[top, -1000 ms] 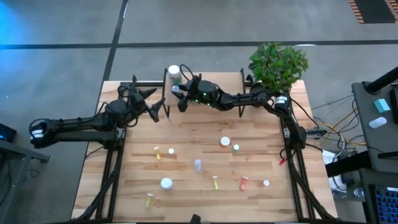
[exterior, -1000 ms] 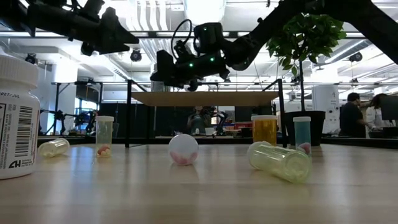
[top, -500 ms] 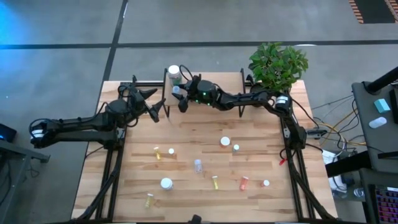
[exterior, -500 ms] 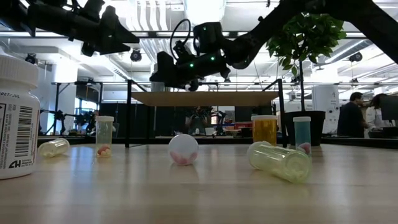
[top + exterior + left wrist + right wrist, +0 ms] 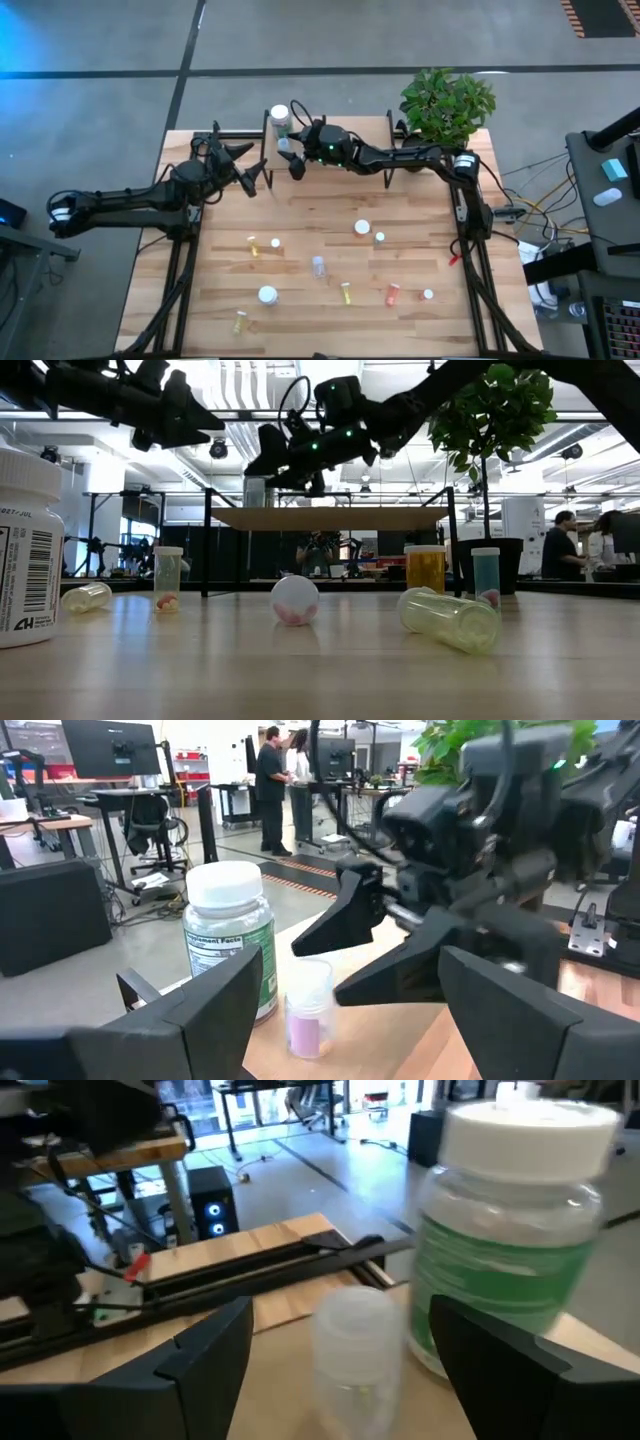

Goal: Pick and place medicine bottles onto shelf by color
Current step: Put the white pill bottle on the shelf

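High view shows the right gripper (image 5: 287, 158) above the far-left end of the shelf (image 5: 372, 133), its fingers spread apart and holding nothing. Just below and between those fingers stands a small clear vial (image 5: 352, 1342) on the shelf board, free of both pads. Behind it, farther back, stands a larger green-labelled bottle (image 5: 280, 119) with a white cap, also on the shelf. The left gripper (image 5: 262, 178) hovers just left of the shelf end, its fingers wide open and empty, facing the two bottles. On the near half of the table (image 5: 440, 310) the other medicine bottles lie scattered: a white-capped one (image 5: 267, 294), yellow ones (image 5: 252, 245), an orange one (image 5: 392, 294) and several small clear ones (image 5: 318, 265). A potted plant (image 5: 447, 104) stands at the far-right corner.
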Robot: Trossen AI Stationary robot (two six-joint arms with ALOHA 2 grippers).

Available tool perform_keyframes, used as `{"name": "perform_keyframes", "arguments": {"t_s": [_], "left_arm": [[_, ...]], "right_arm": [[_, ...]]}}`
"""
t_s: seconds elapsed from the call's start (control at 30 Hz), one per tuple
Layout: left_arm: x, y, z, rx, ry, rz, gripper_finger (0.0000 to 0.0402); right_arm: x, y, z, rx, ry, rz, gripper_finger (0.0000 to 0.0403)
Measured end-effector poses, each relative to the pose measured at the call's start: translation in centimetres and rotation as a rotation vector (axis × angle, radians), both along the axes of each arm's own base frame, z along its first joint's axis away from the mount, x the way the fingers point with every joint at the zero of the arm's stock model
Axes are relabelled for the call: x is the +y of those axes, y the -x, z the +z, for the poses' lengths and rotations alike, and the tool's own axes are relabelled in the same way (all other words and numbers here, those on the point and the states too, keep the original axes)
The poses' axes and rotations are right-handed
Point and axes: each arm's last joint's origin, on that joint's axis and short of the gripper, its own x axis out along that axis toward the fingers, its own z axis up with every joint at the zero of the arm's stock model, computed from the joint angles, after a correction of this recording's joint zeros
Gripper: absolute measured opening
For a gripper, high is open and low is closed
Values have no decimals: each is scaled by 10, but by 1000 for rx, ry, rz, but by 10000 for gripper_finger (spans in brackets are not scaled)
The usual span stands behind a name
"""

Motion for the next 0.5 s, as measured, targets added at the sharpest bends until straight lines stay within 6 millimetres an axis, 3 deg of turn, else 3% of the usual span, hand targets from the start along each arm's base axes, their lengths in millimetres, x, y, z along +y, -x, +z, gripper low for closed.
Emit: {"name": "perform_keyframes", "arguments": {"t_s": [0.5], "left_arm": [[0,-2,-4,16,27,-30,286]], "right_arm": [[18,14,32,9,26,29,286]]}}
